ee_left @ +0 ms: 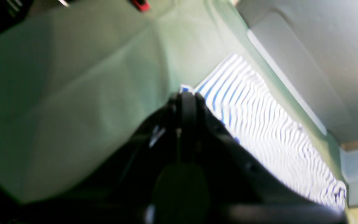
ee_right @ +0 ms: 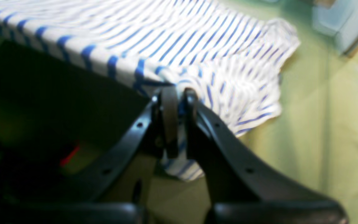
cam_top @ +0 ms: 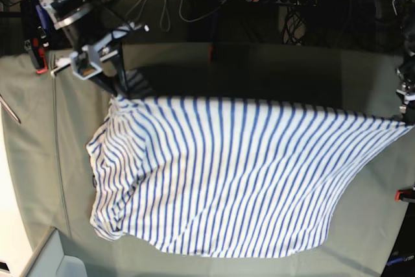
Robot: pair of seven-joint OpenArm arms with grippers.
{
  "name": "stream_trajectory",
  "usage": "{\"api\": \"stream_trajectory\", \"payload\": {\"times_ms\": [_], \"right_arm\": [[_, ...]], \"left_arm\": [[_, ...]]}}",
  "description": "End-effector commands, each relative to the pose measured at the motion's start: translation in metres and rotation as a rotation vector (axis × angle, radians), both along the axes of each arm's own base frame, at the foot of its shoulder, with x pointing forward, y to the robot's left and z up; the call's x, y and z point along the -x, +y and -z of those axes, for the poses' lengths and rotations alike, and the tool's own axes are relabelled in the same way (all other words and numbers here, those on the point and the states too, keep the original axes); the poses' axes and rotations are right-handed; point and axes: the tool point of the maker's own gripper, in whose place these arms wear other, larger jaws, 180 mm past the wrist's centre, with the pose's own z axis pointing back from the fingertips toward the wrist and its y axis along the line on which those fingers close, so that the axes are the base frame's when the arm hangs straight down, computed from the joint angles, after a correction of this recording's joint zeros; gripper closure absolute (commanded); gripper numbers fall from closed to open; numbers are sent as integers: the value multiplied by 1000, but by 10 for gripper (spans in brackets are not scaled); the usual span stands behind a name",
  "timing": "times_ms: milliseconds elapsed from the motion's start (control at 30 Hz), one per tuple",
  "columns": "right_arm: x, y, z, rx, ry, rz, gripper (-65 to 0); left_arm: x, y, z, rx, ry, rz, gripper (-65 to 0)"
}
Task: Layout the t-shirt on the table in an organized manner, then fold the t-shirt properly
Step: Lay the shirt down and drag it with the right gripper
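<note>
Base view: right gripper (cam_top: 118, 97) and left gripper (ee_left: 187, 95) each clench the t-shirt (cam_top: 227, 173).

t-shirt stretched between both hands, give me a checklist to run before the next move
1. Right hand pinching the t-shirt: ok, striped cloth is clamped between its fingers.
2. Left hand holding the opposite corner: ok, shut on a bit of striped edge.
3. Top edge taut between the hands: ok, it runs nearly straight in the base view.
4. Shirt flat on the table: not ok, the upper part is lifted and casts a shadow.
5. Sleeve near the right hand smooth: not ok, it is bunched and wavy.
6. Lower hem flat: cannot tell, its left corner looks curled.
</note>
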Motion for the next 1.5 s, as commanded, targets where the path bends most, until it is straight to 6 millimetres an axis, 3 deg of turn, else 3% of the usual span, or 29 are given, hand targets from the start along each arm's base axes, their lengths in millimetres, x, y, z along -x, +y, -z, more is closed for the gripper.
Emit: {"api": "stream_trajectory", "payload": {"times_ms": [0, 233, 400, 533, 700, 800, 900, 1033, 1233, 1467], "right_arm": [[4, 1, -5, -30, -23, 3, 0], [36, 23, 36, -104, 87, -34, 0], [51, 34, 58, -124, 156, -58, 0], [55, 42, 60, -136, 168, -74, -94], [57, 44, 54, -144, 156, -78, -211], [56, 42, 48, -142, 143, -74, -244], [53, 21, 53, -109, 147, -21, -257], [34, 1, 54, -96, 119, 59, -260], [14, -13, 79, -106, 158, 146, -265], [12, -8, 108, -72, 316, 149, -373]], "left_arm": [[2, 8, -11, -28, -27, -16, -2], [13, 2, 3, 4, -3, -33, -2], [23, 6, 30, 44, 54, -66, -2], [26, 10, 36, 52, 67, -78, -2], [16, 14, 24, 39, 31, -80, -2], [13, 31, 8, 22, -18, -126, -2], [11, 45, -6, 8, -62, -163, -2], [5, 62, -27, -19, -112, -194, -2], [-2, 65, -35, -30, -132, -188, -2], [-2, 64, -32, -25, -128, -190, -2]]}}
